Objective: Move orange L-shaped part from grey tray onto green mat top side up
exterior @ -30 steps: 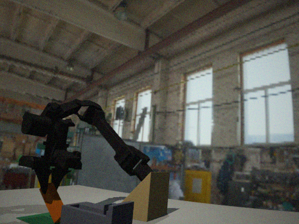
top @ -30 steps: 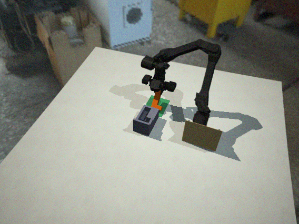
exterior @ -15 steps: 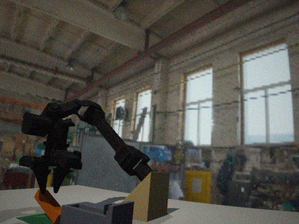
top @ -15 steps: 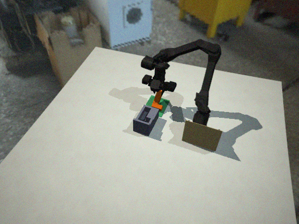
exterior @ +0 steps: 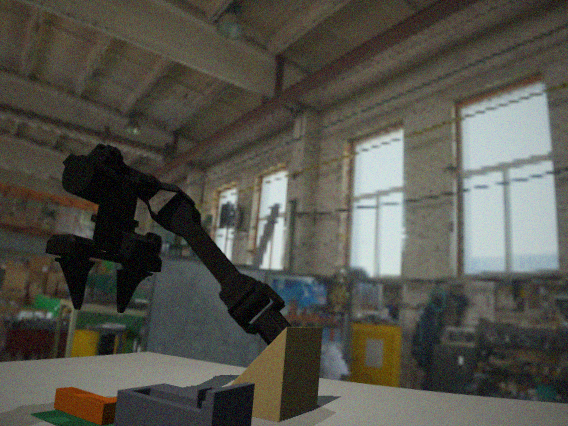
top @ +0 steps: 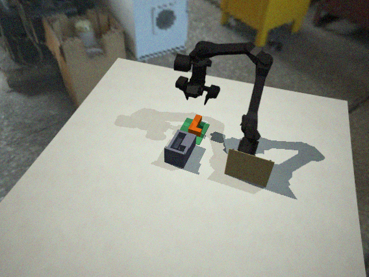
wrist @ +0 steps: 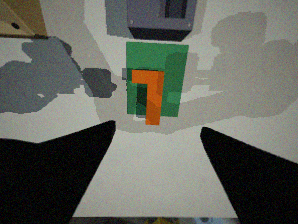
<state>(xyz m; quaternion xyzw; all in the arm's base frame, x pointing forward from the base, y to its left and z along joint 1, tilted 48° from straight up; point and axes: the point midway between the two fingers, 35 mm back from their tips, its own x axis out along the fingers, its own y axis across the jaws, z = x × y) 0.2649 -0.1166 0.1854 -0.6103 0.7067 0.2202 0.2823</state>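
Top view: arm (top: 256, 88) (exterior: 210, 255) bent over the table (top: 130, 211) (exterior: 425, 405) (wrist: 150, 175), claw (top: 196, 101) (exterior: 99, 310) (wrist: 157, 128) pointing down above the work area, fingers spread, nothing between them. Part (top: 195, 126) (exterior: 84, 404) (wrist: 154, 100), orange and L-shaped, is on the green mat (top: 186, 123) (exterior: 65, 419) (wrist: 145, 54), its short leg at the end toward the tray (top: 173, 157) (exterior: 165, 410) (wrist: 145, 15). The tray's pocket (top: 177, 143) is vacant. A tan wedge (top: 249, 167) (exterior: 300, 375) (wrist: 22, 17) stands at the foot of the arm. Exterior view: both fingertips hang well above the part, with open air between; claw confirmed open. Part appears to lie level and low on the mat, seen just beside the tray; the tray hides some of the mat. From where I stand I cannot tell whether the proper face is up. Wrist view: black fingers enter from either side, wide apart. Part is seen between the tips and the tray, its long leg directed toward the claw and its end showing past the mat's near edge; short leg rests within the mat's outline. Tray is on the far side of the mat, only partly in frame; wedge shows at the upper left corner. Shadows fall over the mat and the table around it.
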